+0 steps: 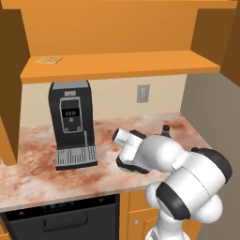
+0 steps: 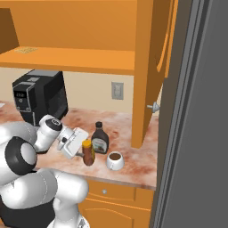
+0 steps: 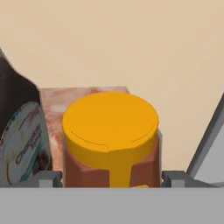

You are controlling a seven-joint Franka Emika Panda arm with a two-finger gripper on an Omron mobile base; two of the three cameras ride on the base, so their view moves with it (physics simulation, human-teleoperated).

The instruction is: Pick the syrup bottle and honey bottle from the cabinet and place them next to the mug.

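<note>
Beige wall (image 1: 117, 96) with grey outlet (image 1: 143, 93); marbled reddish counter (image 1: 37, 173); black coffee machine (image 1: 70, 122); orange drawers (image 2: 116, 196) below

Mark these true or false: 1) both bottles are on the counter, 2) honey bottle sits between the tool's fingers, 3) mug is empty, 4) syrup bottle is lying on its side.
1) True: the syrup bottle and honey bottle stand on the counter.
2) True: the tool has a finger on each side of it, open.
3) False: the mug holds dark brown liquid.
4) False: it stands upright.
</note>
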